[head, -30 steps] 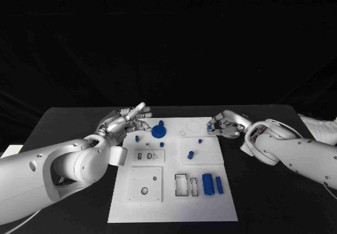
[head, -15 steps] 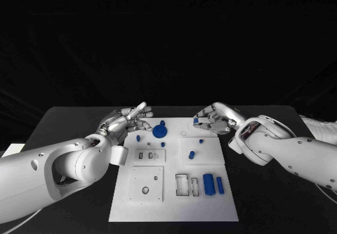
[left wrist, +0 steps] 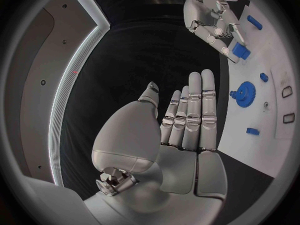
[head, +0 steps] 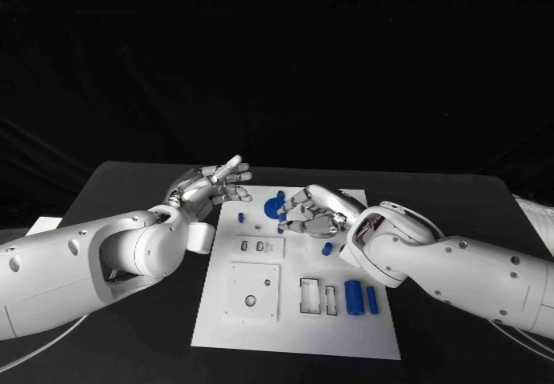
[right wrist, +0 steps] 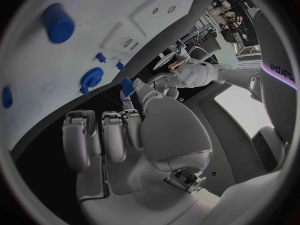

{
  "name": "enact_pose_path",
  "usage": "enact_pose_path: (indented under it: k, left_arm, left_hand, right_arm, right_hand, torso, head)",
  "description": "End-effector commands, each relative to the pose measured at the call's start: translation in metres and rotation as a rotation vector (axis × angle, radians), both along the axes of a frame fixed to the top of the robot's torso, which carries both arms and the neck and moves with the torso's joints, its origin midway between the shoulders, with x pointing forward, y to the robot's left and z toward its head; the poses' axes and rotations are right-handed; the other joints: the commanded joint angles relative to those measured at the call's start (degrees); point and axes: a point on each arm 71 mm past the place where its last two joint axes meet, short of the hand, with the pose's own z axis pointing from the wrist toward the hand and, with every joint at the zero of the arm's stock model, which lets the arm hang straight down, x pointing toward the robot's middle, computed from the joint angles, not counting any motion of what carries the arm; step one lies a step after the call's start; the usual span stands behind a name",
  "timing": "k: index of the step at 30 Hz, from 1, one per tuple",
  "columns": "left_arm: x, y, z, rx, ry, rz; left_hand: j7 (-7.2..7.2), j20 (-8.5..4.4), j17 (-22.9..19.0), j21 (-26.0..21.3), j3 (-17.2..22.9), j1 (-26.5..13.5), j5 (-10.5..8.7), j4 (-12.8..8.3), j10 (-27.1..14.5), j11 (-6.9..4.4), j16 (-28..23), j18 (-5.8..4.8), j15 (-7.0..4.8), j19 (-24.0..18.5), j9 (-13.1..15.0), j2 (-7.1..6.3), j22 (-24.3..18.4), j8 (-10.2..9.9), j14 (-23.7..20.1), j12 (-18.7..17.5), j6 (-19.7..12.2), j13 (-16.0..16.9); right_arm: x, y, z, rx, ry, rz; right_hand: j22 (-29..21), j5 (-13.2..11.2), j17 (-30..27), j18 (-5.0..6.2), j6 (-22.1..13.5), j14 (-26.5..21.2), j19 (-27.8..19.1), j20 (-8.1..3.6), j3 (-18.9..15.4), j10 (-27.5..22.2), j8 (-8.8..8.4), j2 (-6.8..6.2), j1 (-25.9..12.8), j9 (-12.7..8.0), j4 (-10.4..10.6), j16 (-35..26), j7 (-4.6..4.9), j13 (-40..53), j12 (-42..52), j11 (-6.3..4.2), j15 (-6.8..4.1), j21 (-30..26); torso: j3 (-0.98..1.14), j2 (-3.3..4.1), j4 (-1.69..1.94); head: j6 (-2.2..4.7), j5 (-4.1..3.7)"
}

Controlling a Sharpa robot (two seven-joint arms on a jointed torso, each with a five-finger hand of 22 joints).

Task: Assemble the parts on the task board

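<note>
— Where does the task board (head: pixel 298 320) sit?

— It lies flat in the middle of the black surface (head: pixel 127 192), a long white plate running away from the robot. Most of the blue parts are on its far half.

— What is the right hand (head: pixel 310 213) doing?

— It hovers over the far part of the board with its fingers (head: pixel 291 218) curled in. The left wrist view shows a small blue block (left wrist: pixel 240 51) pinched at its fingertips; the right wrist view shows the same blue piece held between thumb and finger.

— And the left hand (head: pixel 214 187)?

— It is raised just off the board's far left edge, holding nothing. Its fingers (left wrist: pixel 190 107) are stretched out nearly straight and lie close side by side, with the thumb set apart.

— Which parts are on the board?

— A blue gear (head: pixel 271 208) stands near the far end, between the two hands. A small blue peg (head: pixel 242 217) stands just beside it toward the left hand. A short blue piece (head: pixel 328 249) lies close under the right wrist. Nearer the robot, a thick blue cylinder (head: pixel 353 297) and a thin blue rod (head: pixel 371 299) lie side by side, next to rectangular slots (head: pixel 311 294). Raised white squares with small openings fill the left side of the board.
</note>
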Motion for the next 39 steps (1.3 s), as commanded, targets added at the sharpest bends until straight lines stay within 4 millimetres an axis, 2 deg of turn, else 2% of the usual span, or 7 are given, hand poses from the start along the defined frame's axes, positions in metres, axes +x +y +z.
enact_pose_path:
  k: [1, 4, 8, 15, 20, 25, 39]
  left_arm:
    - [0.003, 0.006, 0.000, -0.028, -0.002, 0.007]
    - [0.004, 0.012, 0.000, -0.024, -0.004, 0.022]
    - [0.005, 0.015, 0.000, -0.022, -0.006, 0.029]
    - [0.004, 0.013, 0.001, -0.021, -0.008, 0.021]
    - [0.003, 0.012, 0.001, -0.020, -0.009, 0.015]
    - [0.003, 0.011, 0.001, -0.022, -0.009, 0.011]
    - [0.001, 0.009, 0.002, -0.026, -0.010, 0.001]
  left_hand:
    - [0.19, 0.09, 0.06, 0.22, 0.08, 0.02, -0.24, -0.33, -0.07, 0.23, -0.23, 0.58, 0.04, -0.49, -0.08, 0.48, 0.07, -0.22, -0.44, -0.24, -0.03, -0.09]
    - [0.19, 0.09, 0.06, 0.22, 0.08, 0.02, -0.24, -0.34, -0.07, 0.23, -0.24, 0.58, 0.04, -0.49, -0.08, 0.49, 0.07, -0.22, -0.44, -0.24, -0.03, -0.09]
    - [0.20, 0.15, 0.08, 0.13, 0.08, 0.13, -0.24, -0.52, -0.07, 0.26, -0.51, 0.56, 0.12, -0.77, -0.07, 0.54, 0.02, -0.23, -0.80, -0.25, -0.02, -0.09]
    - [0.40, 0.48, -0.16, -0.64, -0.15, 0.05, -0.24, -0.96, -0.40, 0.50, -2.09, 0.51, 0.47, -2.12, -0.08, 0.65, -0.43, -0.33, -2.26, -0.36, -0.21, -0.15]
    - [0.74, 1.33, -1.85, -3.81, -0.46, -0.04, -0.23, -1.52, -1.24, 1.12, -6.85, 0.46, 1.41, -5.47, -0.07, 0.93, -2.32, -0.33, -5.43, -0.43, -0.50, -0.31]
    - [1.02, 2.15, -3.58, -6.25, -0.69, -0.11, -0.22, -1.88, -1.83, 1.45, -10.27, 0.51, 2.06, -7.23, -0.07, 1.13, -3.91, -0.33, -6.65, -0.42, -0.70, -0.43]
    - [1.04, 2.27, -3.88, -6.56, -0.73, -0.13, -0.22, -1.96, -1.90, 1.49, -10.78, 0.58, 2.10, -7.19, -0.06, 1.21, -4.17, -0.32, -6.44, -0.39, -0.74, -0.44]
  right_arm:
    - [-0.003, 0.009, -0.012, -0.089, -0.011, 0.022]
    - [-0.006, 0.019, -0.021, -0.112, -0.006, 0.035]
    - [-0.008, 0.027, -0.026, -0.134, -0.012, 0.042]
    - [-0.008, 0.036, -0.030, -0.175, -0.030, 0.036]
    - [-0.007, 0.038, -0.033, -0.204, -0.028, 0.033]
    - [-0.006, 0.038, -0.034, -0.225, -0.026, 0.030]
    - [-0.004, 0.040, -0.039, -0.272, -0.005, 0.037]
  right_hand:
    - [8.10, -0.05, 10.99, -0.63, 0.88, 5.08, 2.68, -0.49, -0.05, 1.43, 0.23, 0.07, -0.74, 0.06, 0.38, 0.15, -0.38, 9.16, -0.44, -0.28, -0.36, 0.32]
    - [8.10, -0.05, 10.99, -0.63, 0.88, 5.08, 2.68, -0.49, -0.05, 1.43, 0.23, 0.07, -0.74, 0.06, 0.38, 0.15, -0.38, 9.16, -0.44, -0.28, -0.36, 0.32]
    - [8.10, -0.05, 10.99, -0.63, 0.88, 5.08, 2.68, -0.49, -0.05, 1.43, 0.23, 0.07, -0.74, 0.06, 0.38, 0.15, -0.38, 9.16, -0.44, -0.28, -0.36, 0.32]
    - [8.05, -0.07, 10.86, -0.61, 0.84, 5.05, 2.65, -0.50, -0.10, 1.39, 0.18, -0.07, -0.91, 0.05, 0.40, 0.07, -0.37, 9.11, -0.52, -0.28, -0.37, 0.29]
    - [8.03, -0.07, 10.86, -0.61, 0.79, 5.05, 2.65, -0.50, -0.17, 1.35, 0.12, -0.29, -1.15, 0.03, 0.41, 0.07, -0.36, 9.07, -0.60, -0.27, -0.37, 0.28]
    - [8.03, -0.07, 10.86, -0.61, 0.79, 5.05, 2.65, -0.50, -0.17, 1.35, 0.12, -0.29, -1.15, 0.03, 0.41, 0.07, -0.36, 9.07, -0.60, -0.27, -0.37, 0.28]
    - [8.02, -0.23, 10.82, -0.61, 0.80, 5.04, 2.64, -0.51, -0.25, 1.38, 0.09, -0.47, -1.48, 0.02, 0.49, 0.04, -0.34, 9.11, -0.56, -0.26, -0.36, 0.27]
  torso:
    - [-0.39, -0.23, 0.46]
    - [-0.52, -0.27, 0.62]
    - [-0.54, -0.25, 0.56]
    - [-0.44, -0.23, 0.45]
    - [-0.40, -0.20, 0.55]
    - [-0.38, -0.24, 0.48]
    - [-0.38, -0.26, 0.41]
  head:
    - [-0.55, 0.55]
    - [-0.94, 0.77]
    - [-1.20, 1.11]
    - [-1.70, 1.74]
    - [-2.17, 2.53]
    - [-2.44, 2.55]
    - [-2.69, 2.59]
